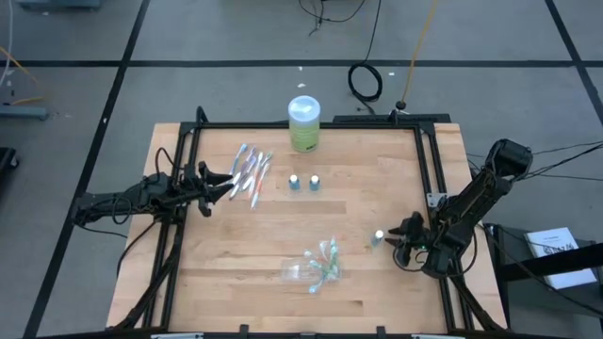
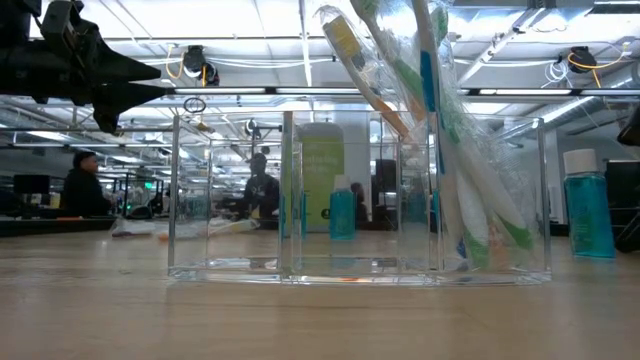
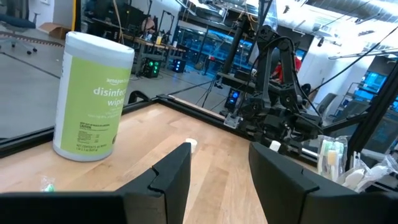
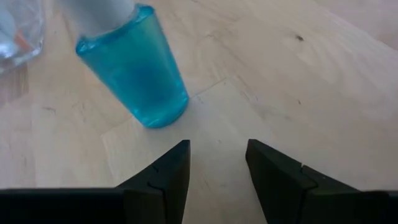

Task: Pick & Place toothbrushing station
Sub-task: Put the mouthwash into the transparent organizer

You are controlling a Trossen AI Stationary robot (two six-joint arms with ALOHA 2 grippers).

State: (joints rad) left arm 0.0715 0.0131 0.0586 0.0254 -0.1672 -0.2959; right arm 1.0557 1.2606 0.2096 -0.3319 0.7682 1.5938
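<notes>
A clear plastic holder with compartments (image 2: 360,200) stands near the table's front (image 1: 311,270). Several toothbrushes (image 2: 440,130) stick up from its right compartment. More toothbrushes lie in a loose pile (image 1: 251,175) at the far left. Two tiny blue tubes with white caps (image 1: 303,182) stand at mid-table. A third (image 1: 379,237) stands at the right and also shows in the right wrist view (image 4: 134,68). My left gripper (image 1: 226,185) is open and empty, raised beside the pile's left end. My right gripper (image 4: 216,158) is open and empty, just right of the third tube.
A green-and-white canister of disinfecting wipes (image 1: 303,122) stands at the far edge, also in the left wrist view (image 3: 93,93). A black frame (image 1: 424,169) runs along the table's sides. People show in the room beyond the table (image 2: 85,185).
</notes>
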